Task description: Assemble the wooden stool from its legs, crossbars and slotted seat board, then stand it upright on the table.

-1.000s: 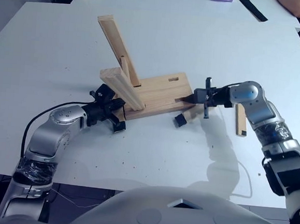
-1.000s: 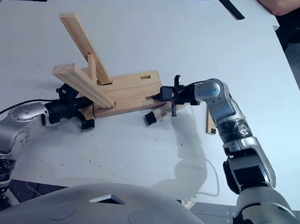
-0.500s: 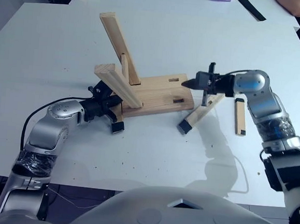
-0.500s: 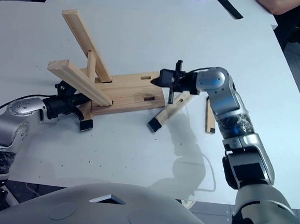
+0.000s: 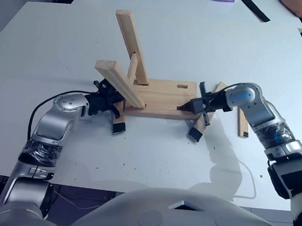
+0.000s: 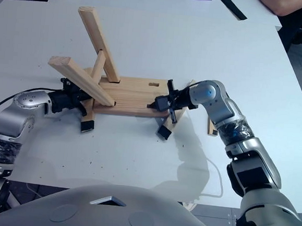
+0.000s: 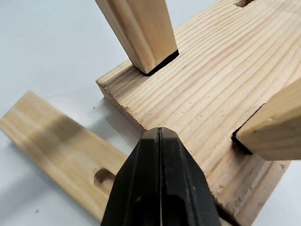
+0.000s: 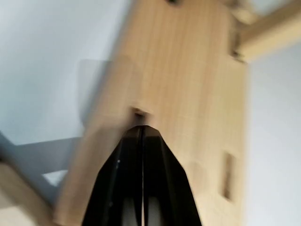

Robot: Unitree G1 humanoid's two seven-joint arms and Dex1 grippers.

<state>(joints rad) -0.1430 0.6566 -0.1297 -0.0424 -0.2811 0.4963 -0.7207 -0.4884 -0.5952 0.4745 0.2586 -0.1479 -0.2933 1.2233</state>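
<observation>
Two wooden posts stand slanted in slots at the left end of the flat, slotted pine seat board, which lies on the white tabletop: two matching legs, with a short crossbar between them. The left end effector, clenched on nothing, has its tip at the board's left edge, above a loose black-capped leg. The right end effector, also clenched empty, points at a small slot near the board's right end, just above another black-footed loose leg. A thin wooden strip lies farther right.
</observation>
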